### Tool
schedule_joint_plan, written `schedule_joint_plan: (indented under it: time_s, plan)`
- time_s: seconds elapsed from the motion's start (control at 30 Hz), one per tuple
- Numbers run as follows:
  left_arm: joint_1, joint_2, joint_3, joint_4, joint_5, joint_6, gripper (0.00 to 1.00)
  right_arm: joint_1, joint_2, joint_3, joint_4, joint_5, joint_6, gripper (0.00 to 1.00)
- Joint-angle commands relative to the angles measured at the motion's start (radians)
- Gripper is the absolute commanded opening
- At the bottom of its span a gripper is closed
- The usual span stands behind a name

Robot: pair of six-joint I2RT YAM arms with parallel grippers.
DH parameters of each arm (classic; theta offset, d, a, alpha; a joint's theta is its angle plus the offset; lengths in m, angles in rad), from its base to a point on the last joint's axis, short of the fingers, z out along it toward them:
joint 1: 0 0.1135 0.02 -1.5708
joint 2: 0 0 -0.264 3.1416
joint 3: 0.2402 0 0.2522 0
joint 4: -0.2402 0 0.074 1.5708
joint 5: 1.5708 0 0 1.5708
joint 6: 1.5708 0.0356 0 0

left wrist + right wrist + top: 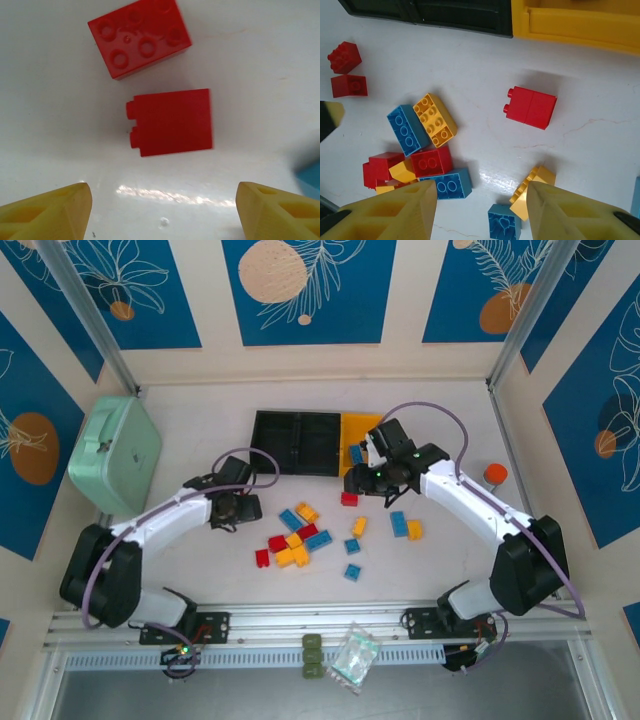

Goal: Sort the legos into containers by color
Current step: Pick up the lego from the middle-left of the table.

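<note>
My left pincer (pixel 162 202) is spread and empty over two red legos (pixel 172 121) lying on the table (pixel 260 75). My right pincer (pixel 481 196) is spread too, pinching nothing, above a lone red brick (pixel 530 107) near the yellow bin (pixel 580 25). Other bricks are scattered loose (pixel 295 540) on the table, in front of the containers (pixel 295 440). A blue brick (pixel 356 453) sits in the yellow bin.

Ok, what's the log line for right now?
left gripper: open, above two red legos | right gripper: open, above loose legos | yellow container: blue lego inside

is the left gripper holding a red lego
No, the left gripper is open and empty; the red legos lie ahead of it.
</note>
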Motion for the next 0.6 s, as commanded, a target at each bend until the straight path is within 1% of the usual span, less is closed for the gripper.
schedule_joint_plan:
  time_s: [0.0,0.17,0.3,0.37,0.47,0.5,0.57]
  plan:
    - [0.017,0.054,0.048,0.017,-0.064,0.025,0.77,0.006,-0.035,-0.039,0.024,-0.035,0.045,0.51]
    - [0.029,0.13,0.065,0.07,-0.065,0.046,0.73,0.014,-0.042,-0.068,0.033,-0.031,0.07,0.51]
    - [0.029,0.166,0.071,0.101,-0.072,0.064,0.67,0.027,-0.025,-0.075,0.045,-0.041,0.088,0.51]
    - [0.033,0.183,0.075,0.106,-0.065,0.069,0.6,0.035,-0.015,-0.074,0.05,-0.039,0.095,0.51]
    - [0.035,0.189,0.084,0.093,-0.056,0.08,0.41,0.048,0.0,-0.065,0.052,-0.031,0.095,0.51]
    - [0.034,0.181,0.082,0.089,-0.052,0.083,0.37,0.052,0.002,-0.063,0.053,-0.027,0.094,0.51]
    - [0.033,0.159,0.08,0.077,-0.042,0.087,0.34,0.054,0.01,-0.064,0.06,-0.025,0.091,0.51]
